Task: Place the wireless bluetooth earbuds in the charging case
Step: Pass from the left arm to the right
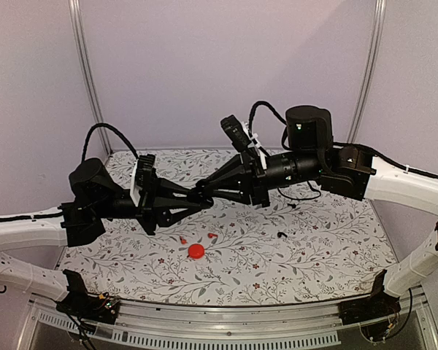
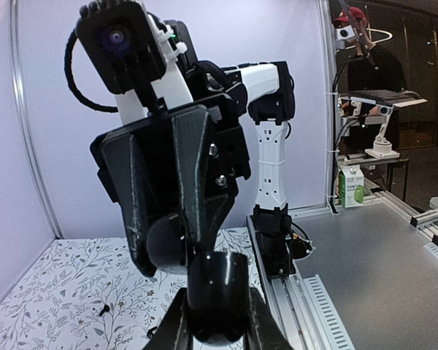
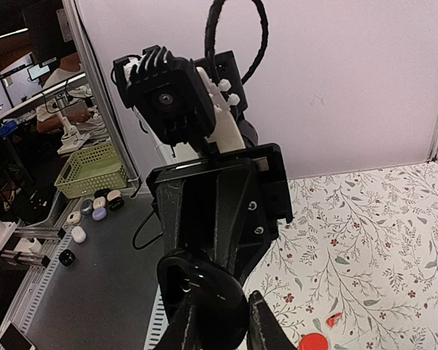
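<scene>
Over the flowered table (image 1: pixel 328 240), left pincer (image 1: pixel 204 200) and right pincer (image 1: pixel 201 188) both clamp the charging case (image 2: pixel 217 292); I'd pry its lid slowly

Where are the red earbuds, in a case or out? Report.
Out: the two red earbuds lie loose on the table, beside the red case.

No text, number, brand or sign can be read in any of the three views. One item carries print: a small white carton (image 2: pixel 351 185) standing on the far bench to the right in the left wrist view. Its face shows a round green mark with lines of print around it. All of this is too small and blurred to make out.
</scene>
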You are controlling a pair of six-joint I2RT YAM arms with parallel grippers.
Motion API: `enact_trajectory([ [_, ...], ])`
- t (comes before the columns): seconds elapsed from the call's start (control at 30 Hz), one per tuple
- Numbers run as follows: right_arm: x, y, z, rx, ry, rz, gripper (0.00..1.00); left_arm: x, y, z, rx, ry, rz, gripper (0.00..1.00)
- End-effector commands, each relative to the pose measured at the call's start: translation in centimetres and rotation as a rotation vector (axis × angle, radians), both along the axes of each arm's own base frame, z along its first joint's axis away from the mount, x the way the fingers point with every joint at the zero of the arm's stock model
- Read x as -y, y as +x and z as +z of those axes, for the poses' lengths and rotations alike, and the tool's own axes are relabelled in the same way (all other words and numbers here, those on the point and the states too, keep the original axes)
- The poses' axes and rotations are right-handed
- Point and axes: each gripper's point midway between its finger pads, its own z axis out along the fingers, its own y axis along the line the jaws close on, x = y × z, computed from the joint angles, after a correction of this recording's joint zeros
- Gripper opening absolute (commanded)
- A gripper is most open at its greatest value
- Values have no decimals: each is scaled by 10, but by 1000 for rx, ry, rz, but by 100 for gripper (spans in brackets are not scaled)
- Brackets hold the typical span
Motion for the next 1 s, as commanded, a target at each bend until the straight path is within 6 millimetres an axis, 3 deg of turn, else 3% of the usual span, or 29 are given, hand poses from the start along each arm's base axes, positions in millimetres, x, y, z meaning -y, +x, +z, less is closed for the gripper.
enact_trajectory([
  [0.0, -5, -4, 3, -1, -1, 25, 18, 2, -3, 6, 27, -16, -10, 0],
  [0.3, -4, -6, 3, 23, -3, 37, 3, 1, -1, 6, 23, -14, 5, 0],
  [0.5, -2, -3, 2, 37, -11, 16, 0, 1, 3, 3, 11, -1, 29, 9],
  [0.63, 0, 0, 1, 50, -22, -6, 0, 0, 6, 1, 7, 13, 50, 22],
  [0.77, 4, 3, 0, 73, -45, -31, 0, -3, 10, -3, 5, 34, 85, 41],
  [0.97, 8, 5, -4, 103, -82, -41, 0, -6, 10, -11, 22, 80, 101, 51],
])
